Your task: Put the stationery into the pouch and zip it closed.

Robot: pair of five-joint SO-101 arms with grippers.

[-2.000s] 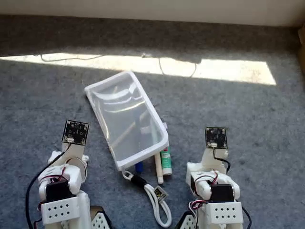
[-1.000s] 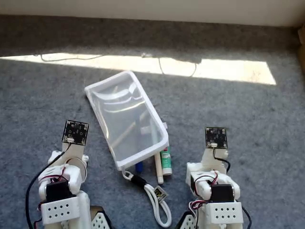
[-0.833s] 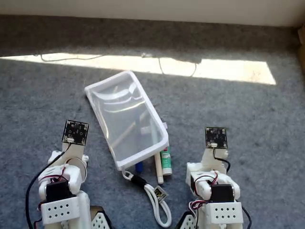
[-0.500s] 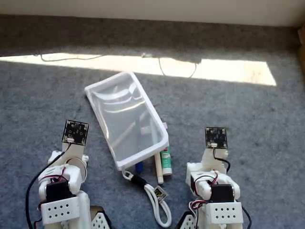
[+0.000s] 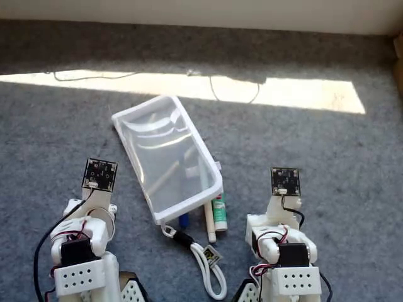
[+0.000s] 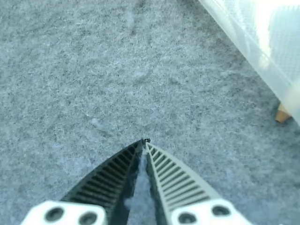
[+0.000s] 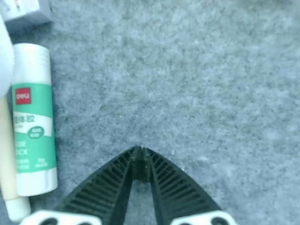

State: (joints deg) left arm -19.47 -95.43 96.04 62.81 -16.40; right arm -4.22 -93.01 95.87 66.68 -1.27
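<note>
nothing has shifted since the earlier frames. the left hand and right hand are both clenched on nothing, tips together over bare carpet. the pouch lies between the arms, its long axis slanting from far left to near right. from under its near end a glue stick, a cream pen and a blue pen point toward the arms. open carpet stretches right and up to the far edge.

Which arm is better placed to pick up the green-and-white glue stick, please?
Right, probably: the green-and-white glue stick lies close beside the right gripper, while the left gripper points at grey carpet by the translucent white pouch.
</note>
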